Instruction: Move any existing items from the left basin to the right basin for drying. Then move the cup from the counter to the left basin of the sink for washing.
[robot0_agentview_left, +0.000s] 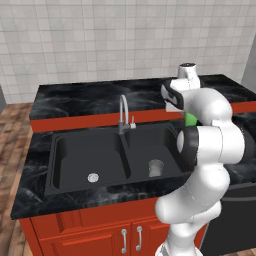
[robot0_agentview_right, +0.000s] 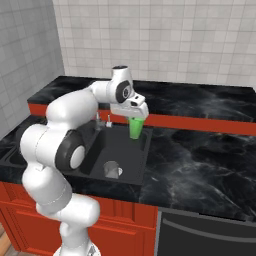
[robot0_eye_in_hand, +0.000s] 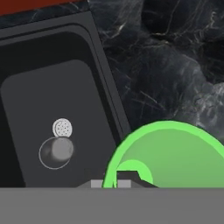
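Rear wall (robot0_agentview_left: 100, 45): pale grey-white square tiles with light grout, running the full width behind the worktop. Side wall (robot0_agentview_right: 25, 55): the same tiling, meeting the rear wall at a corner in the right base view. Raised back ledge (robot0_agentview_left: 100, 95): black veined top with a red front band beneath. Base cabinets (robot0_agentview_left: 100, 230): red fronts, panelled doors, two slim vertical silver handles (robot0_agentview_left: 131, 239) set side by side. Dark appliance front (robot0_agentview_right: 205, 232): black panel with a horizontal bar handle, set into the cabinet run. Floor (robot0_agentview_left: 12, 135): brown wood planks, seen at the left of the unit. Lighting: even, soft, no strong shadows.
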